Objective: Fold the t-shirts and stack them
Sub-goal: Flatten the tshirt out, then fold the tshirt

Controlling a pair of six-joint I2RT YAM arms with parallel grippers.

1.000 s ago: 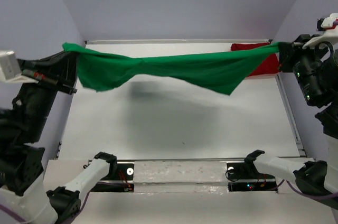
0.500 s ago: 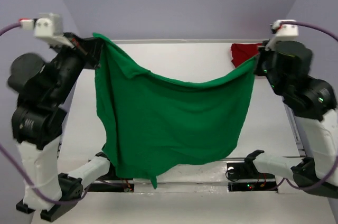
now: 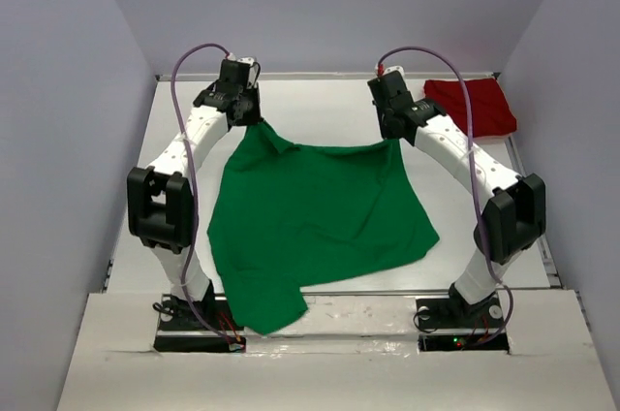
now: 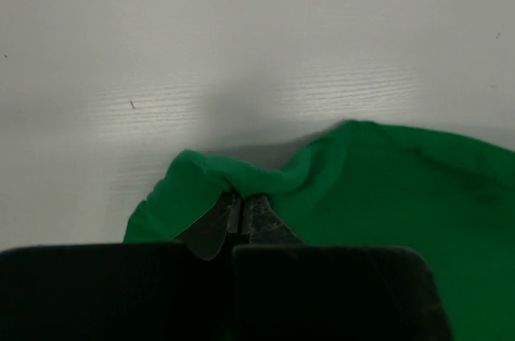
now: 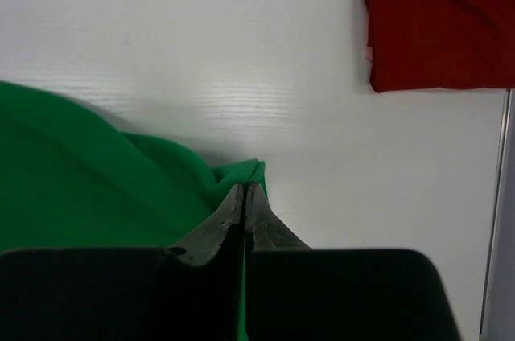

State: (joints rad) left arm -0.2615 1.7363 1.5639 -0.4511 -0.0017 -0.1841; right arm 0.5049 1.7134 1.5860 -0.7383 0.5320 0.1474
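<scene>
The green t-shirt (image 3: 315,222) lies spread over the middle of the table, and its near edge hangs over the front rail. My left gripper (image 3: 254,123) is shut on its far left corner (image 4: 241,180), held up above the table. My right gripper (image 3: 397,137) is shut on its far right corner (image 5: 245,174), the jaws pressed together on the cloth. The dark red t-shirt (image 3: 473,107) lies folded at the far right corner, apart from both grippers; it also shows in the right wrist view (image 5: 442,19).
Both arms reach far over the white table (image 3: 320,106) toward its back edge. A raised rail (image 3: 531,207) runs along the right side. Grey walls close in the left, right and back.
Both grippers have swung from high and wide down and forward to the far part of the table. The green t-shirt went from hanging stretched in the air to lying spread on the table.
</scene>
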